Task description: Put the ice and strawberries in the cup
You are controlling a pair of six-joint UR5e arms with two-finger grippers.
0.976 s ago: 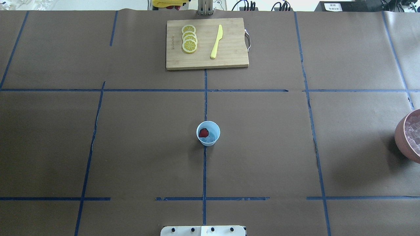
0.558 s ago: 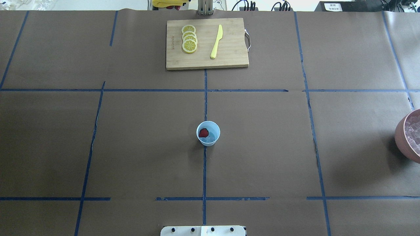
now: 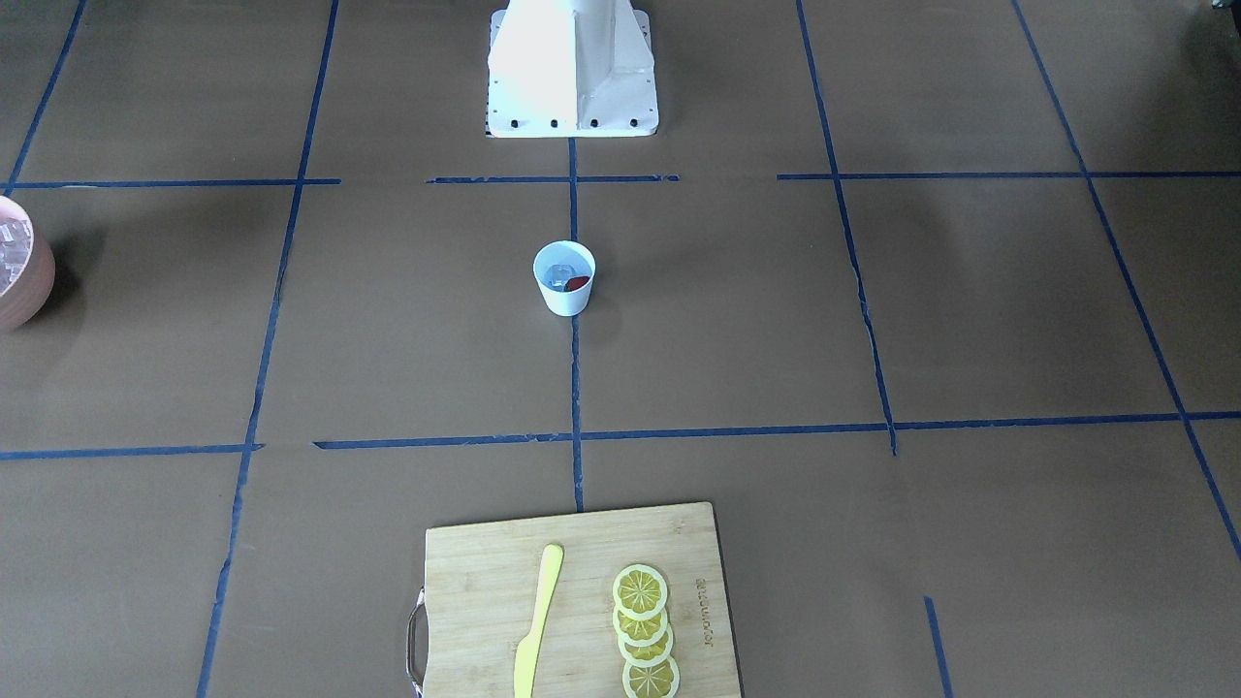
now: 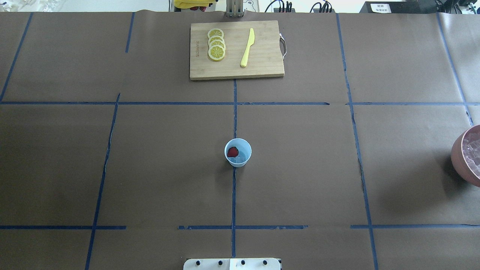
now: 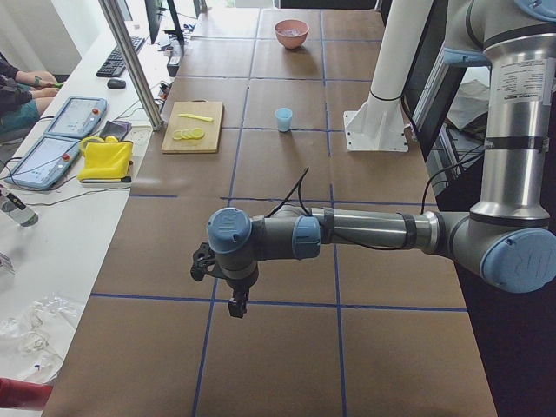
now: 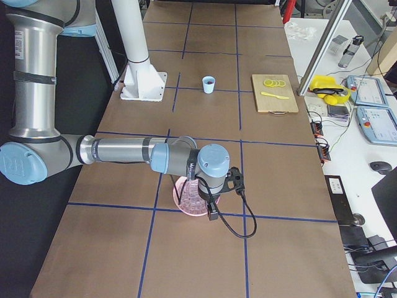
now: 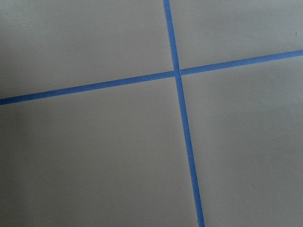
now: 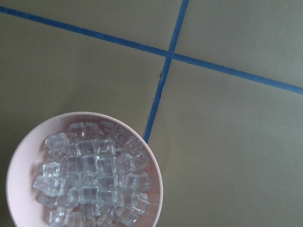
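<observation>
Brown table below, left arm and right arm extend level; jaws' state cannot be told.

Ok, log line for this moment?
white tapered cup: red strawberry, clear ice cube inside | pink round bowl: ice cubes, at right gripper | left gripper: over table | jaws: cannot tell

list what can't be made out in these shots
Left gripper: seen only in the exterior left view, too small to make out fine detail.
Right gripper: only in the exterior right view, same.
Ice in the cup: too small in the overhead view to count, beside the strawberry.
Pink bowl: cut off by the overhead view's right edge.
Cutting board: cut off by the front-facing view's bottom edge.
</observation>
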